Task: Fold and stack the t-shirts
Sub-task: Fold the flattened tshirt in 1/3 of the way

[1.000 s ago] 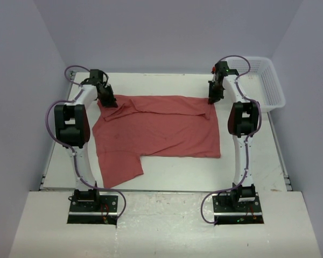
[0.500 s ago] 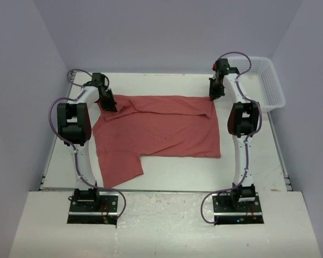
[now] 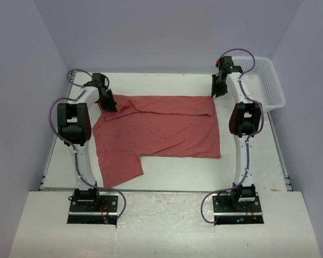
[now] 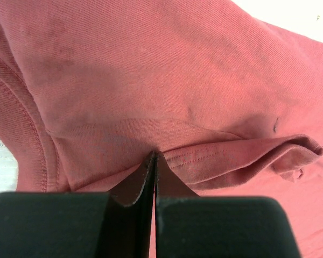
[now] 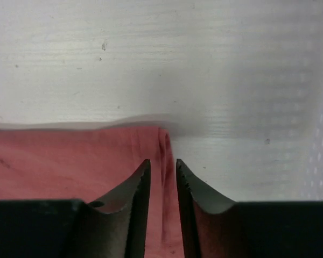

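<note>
right now the brick-red t-shirt (image 3: 161, 126) lies spread on the worktop (image 3: 177, 172) between the two arms, one sleeve hanging out toward the near left and the far edge doubled over in a loose band. the left hand (image 4: 153, 156) is down at the far-left corner with its fingers pressed fully together, and the cloth puckers up to their tips, so it looks to have a thin pinch of the folded hem. the right hand (image 5: 162, 164) sits over the far-right corner, jaws parted by only a narrow slit and holding nothing; the shirt's rolled edge shows through that slit, with bare worktop just beyond it.

the main risk, as i judge it, is a lopsided lift. if the right hand closes from here it may catch only the outer roll of the edge, or miss it altogether, since the corner is right at the limit of its reach. then the left side would rise alone and drag the shirt askew, bunching the fold. the left pinch is shallow too, so the thin fabric could slip out under tension. the white basket (image 3: 269, 80) stands close to the right arm and could be knocked.
</note>
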